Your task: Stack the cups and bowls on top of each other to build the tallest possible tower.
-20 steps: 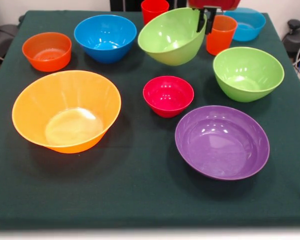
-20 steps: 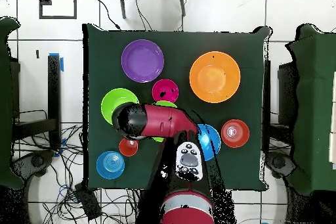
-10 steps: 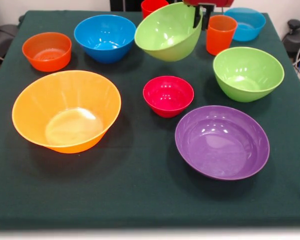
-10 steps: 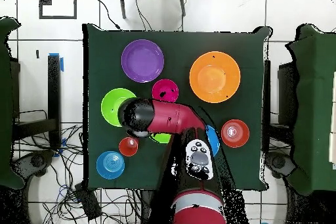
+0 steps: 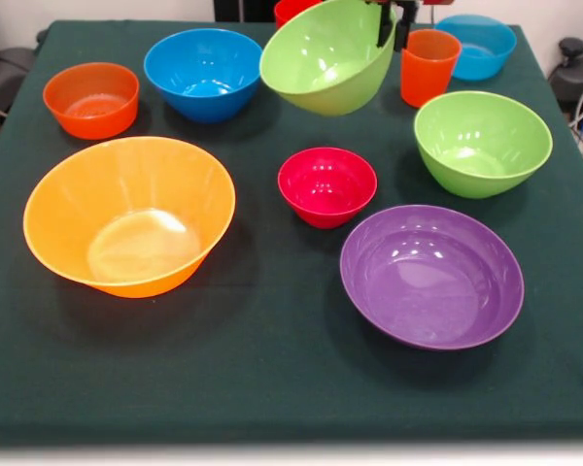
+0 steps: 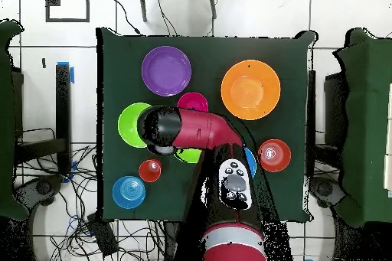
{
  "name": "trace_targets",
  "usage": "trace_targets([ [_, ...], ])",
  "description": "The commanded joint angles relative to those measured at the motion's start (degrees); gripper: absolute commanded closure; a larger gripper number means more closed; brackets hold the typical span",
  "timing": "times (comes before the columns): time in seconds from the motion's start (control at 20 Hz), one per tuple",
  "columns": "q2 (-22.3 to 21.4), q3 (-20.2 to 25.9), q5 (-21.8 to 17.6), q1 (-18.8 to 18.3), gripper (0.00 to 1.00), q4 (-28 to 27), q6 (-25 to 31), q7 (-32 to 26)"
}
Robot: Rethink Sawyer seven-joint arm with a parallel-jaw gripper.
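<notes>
Above the far part of the bench (image 5: pixel 272 369), a lime green bowl (image 5: pixel 325 60) hangs tilted in the air, its open side turned toward the front camera. The gripper (image 5: pixel 396 21) comes down from the top edge, and its dark fingers (image 5: pixel 385 27) pinch the bowl's rim on the side nearest the orange cup (image 5: pixel 428 66). A red cup (image 5: pixel 290 10) shows just behind the lifted bowl. Resting on the green cloth are the blue bowl (image 5: pixel 204 73) and the small orange-red bowl (image 5: pixel 91 99) at the far side, the light blue bowl (image 5: pixel 481 45) in the far corner behind the orange cup, the second lime green bowl (image 5: pixel 481 142), the small red bowl (image 5: pixel 326 185) in the middle, the large orange bowl (image 5: pixel 128 214) and the shallow purple bowl (image 5: pixel 431 275) nearest the camera. All stand apart, none stacked. Seen from overhead, the red arm (image 6: pixel 200 129) covers the held bowl almost wholly.
</notes>
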Motion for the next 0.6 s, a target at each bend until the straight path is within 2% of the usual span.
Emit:
trace_targets([
  [0.05, 1.5, 6.2, -0.8, -1.6, 1.0, -4.7, 3.6, -0.2],
  [0.6, 2.1, 7.5, -2.2, -4.1, 1.0, -5.9, 4.9, -2.6],
])
